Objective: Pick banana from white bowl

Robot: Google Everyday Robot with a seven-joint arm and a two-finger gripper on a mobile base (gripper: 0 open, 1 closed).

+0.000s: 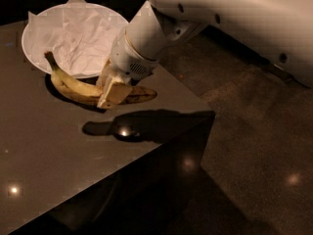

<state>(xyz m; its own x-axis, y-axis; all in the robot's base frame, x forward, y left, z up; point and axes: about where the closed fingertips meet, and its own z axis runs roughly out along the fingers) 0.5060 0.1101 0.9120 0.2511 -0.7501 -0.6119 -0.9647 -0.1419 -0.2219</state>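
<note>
Gripper (112, 96) apparently clamps banana (73, 87), hiding its middle, beside white bowl (28, 47).

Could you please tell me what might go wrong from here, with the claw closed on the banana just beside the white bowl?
1. The claw grips the banana somewhat toward its dark tip, so the longer stem end may sag or twist loose.
2. The stem end sits close to the rim of the white bowl and could snag on it.
3. The table edge is close, so a dropped banana might fall to the floor.
</note>
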